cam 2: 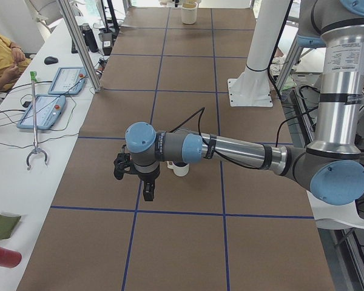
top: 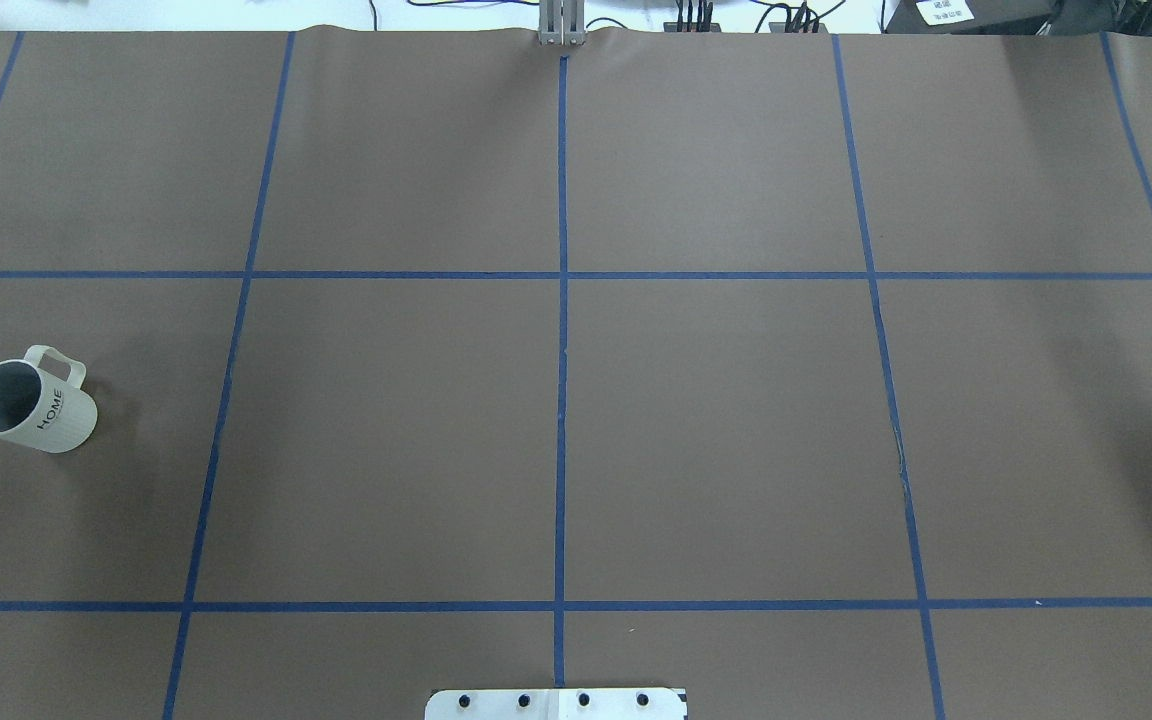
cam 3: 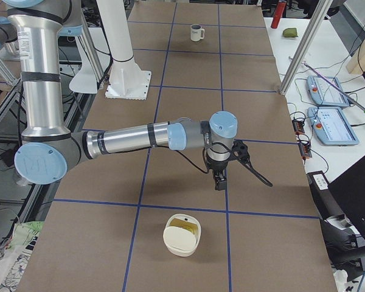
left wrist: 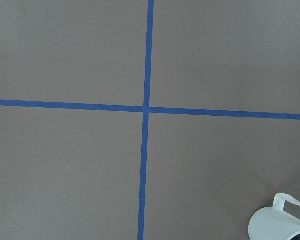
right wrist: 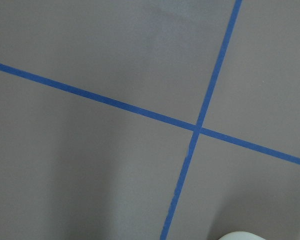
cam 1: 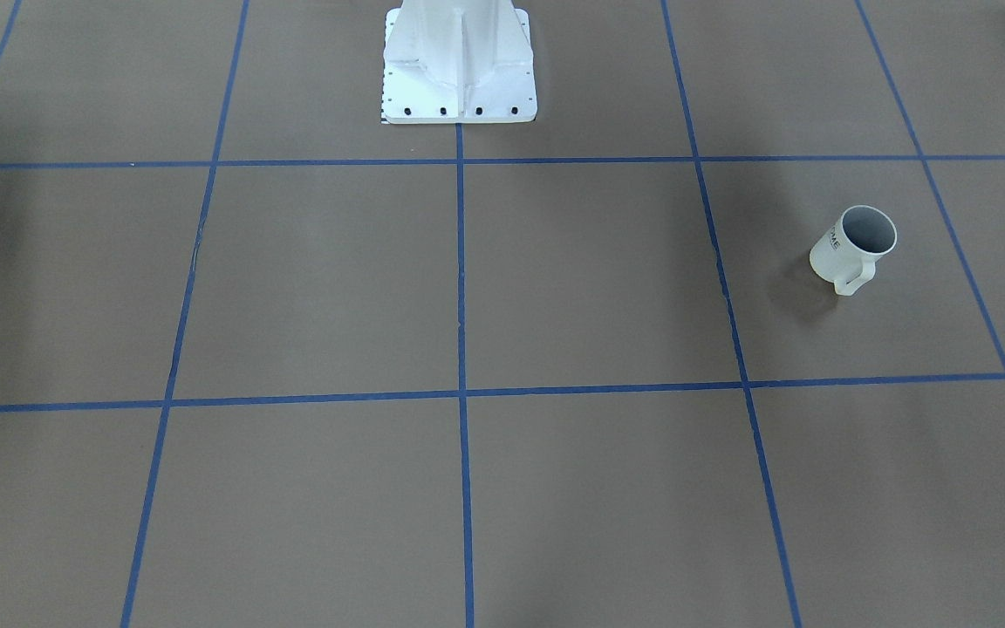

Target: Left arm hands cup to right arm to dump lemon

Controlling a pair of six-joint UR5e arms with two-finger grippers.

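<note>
The white "HOME" cup (top: 31,405) stands upright on the table's left side, handle toward the far edge. It also shows in the front view (cam 1: 851,249) and at the left wrist view's bottom right corner (left wrist: 282,225). Its inside looks grey; no lemon shows in it. In the left side view the left arm's gripper (cam 2: 147,195) hangs above the table close beside the cup (cam 2: 181,170), which the forearm partly hides. In the right side view the right arm's gripper (cam 3: 219,182) hangs above the table. I cannot tell whether either gripper is open or shut.
A white container (cam 3: 182,235) with something yellowish inside sits on the table at the right end, near the right gripper; its rim shows in the right wrist view (right wrist: 242,236). The white pedestal base (cam 1: 459,74) stands at the robot's side. Blue tape lines grid the brown table.
</note>
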